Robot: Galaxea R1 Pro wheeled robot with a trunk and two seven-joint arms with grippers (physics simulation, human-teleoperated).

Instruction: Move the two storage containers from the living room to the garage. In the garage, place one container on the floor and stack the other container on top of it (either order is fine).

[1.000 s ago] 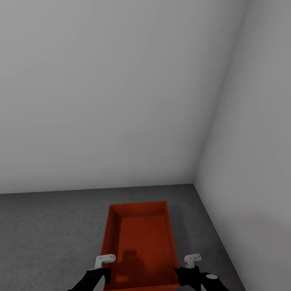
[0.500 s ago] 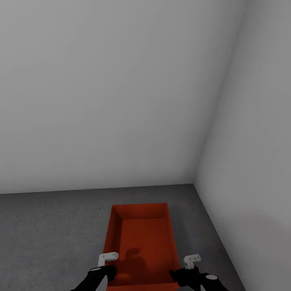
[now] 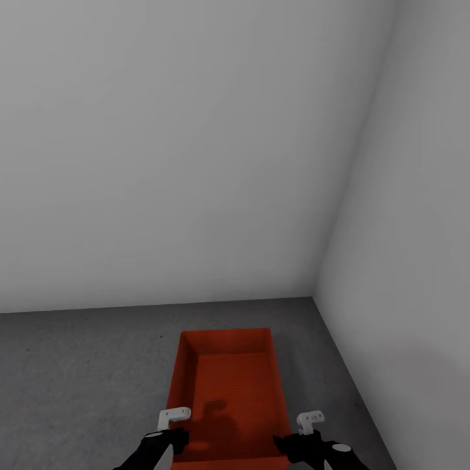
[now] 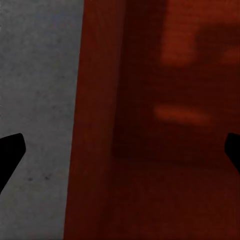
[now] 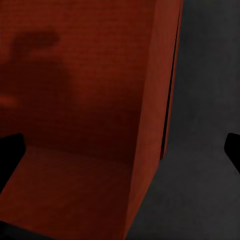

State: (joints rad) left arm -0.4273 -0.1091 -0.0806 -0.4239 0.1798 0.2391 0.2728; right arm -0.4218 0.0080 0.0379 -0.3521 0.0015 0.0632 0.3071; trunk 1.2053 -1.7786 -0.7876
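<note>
One orange-red storage container (image 3: 228,385) rests open-topped on the dark grey floor (image 3: 78,378) in a corner of the garage. My left gripper (image 3: 171,438) is at its near left wall, and my right gripper (image 3: 287,447) is at its near right wall. In the left wrist view the left gripper (image 4: 120,150) is open, its dark fingertips wide apart astride the container's wall (image 4: 95,125). The right gripper (image 5: 120,150) is open the same way over the opposite wall (image 5: 150,125). A thin second orange-red edge (image 5: 171,100) runs along that wall's outer side; I cannot tell what it belongs to.
A pale grey wall (image 3: 196,163) stands just beyond the container, and a second one (image 3: 405,261) runs close along its right side. Speckled floor stretches away to the container's left.
Over the first half second the container settled slightly lower and to the right in the picture, and my left gripper edged inward. Since then nothing has moved.
</note>
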